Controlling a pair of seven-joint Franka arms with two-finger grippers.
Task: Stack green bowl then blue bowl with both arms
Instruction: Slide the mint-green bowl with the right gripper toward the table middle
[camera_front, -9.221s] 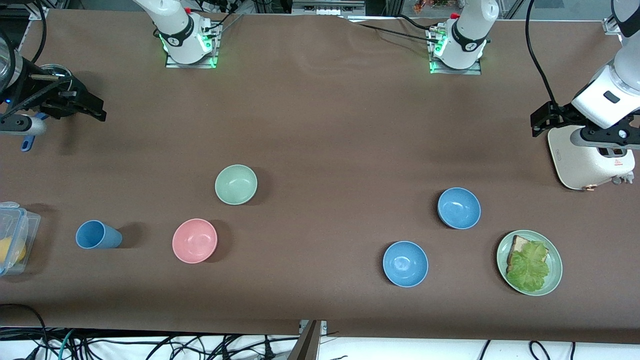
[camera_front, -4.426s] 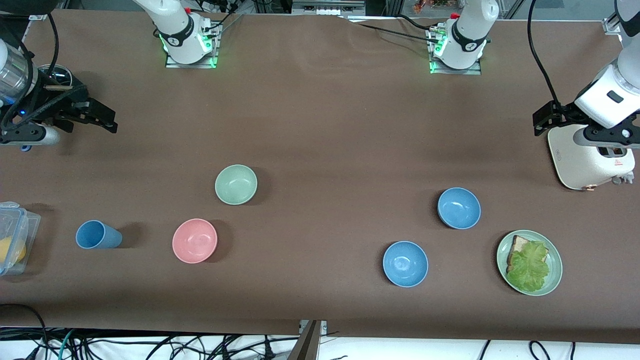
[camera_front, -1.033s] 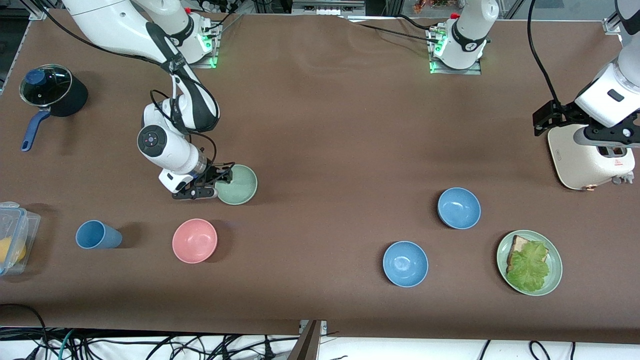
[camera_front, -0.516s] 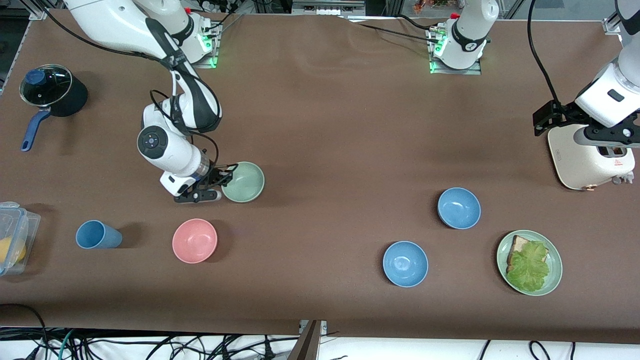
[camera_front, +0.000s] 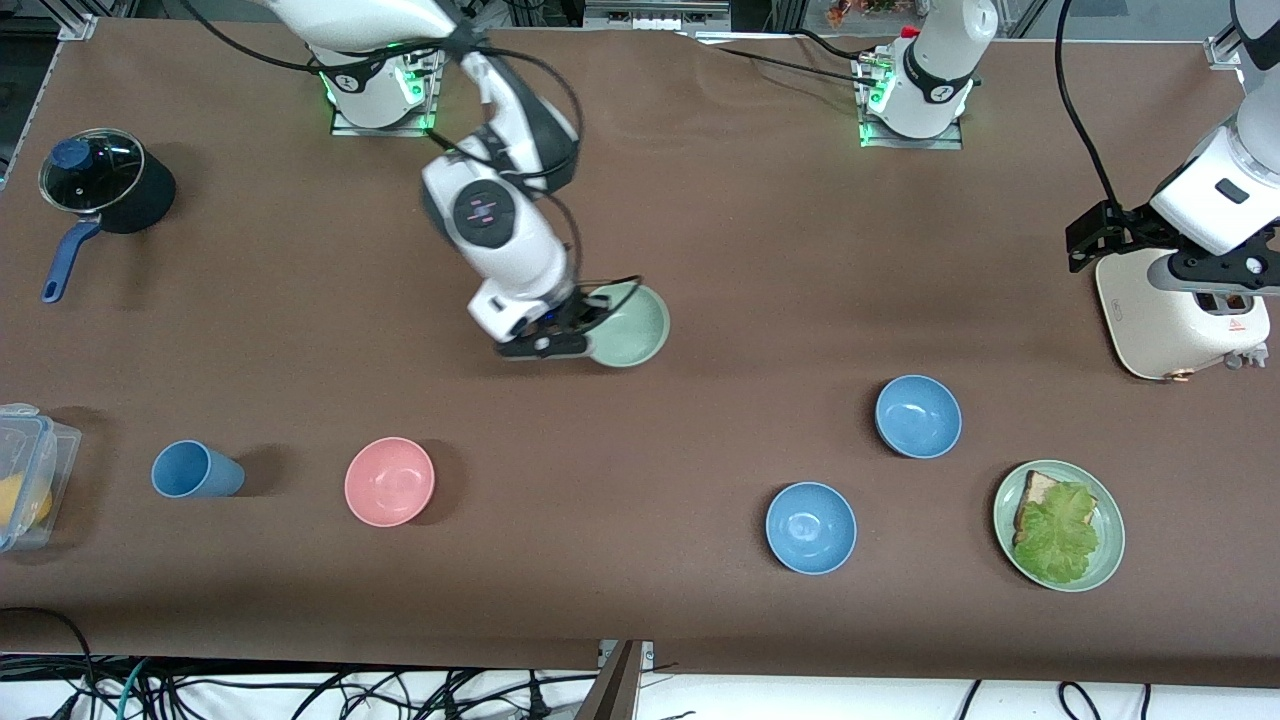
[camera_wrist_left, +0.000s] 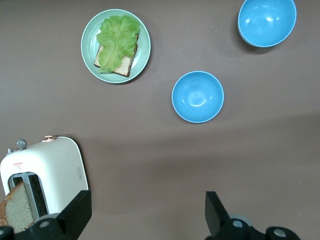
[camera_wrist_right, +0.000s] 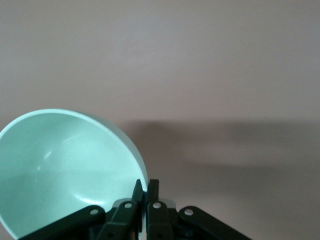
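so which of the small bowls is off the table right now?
The green bowl: the right gripper is shut on its rim, holding it over mid-table. The pink bowl and both blue bowls sit on the table.

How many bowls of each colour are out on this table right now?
Green bowl, pinched at the rim by the right hand: 1
Blue bowls: 2
Pink bowl: 1
Total: 4

My table (camera_front: 700, 220) wears a brown cloth; at six o'clock, black cables (camera_front: 300, 690) tangle on white floor.
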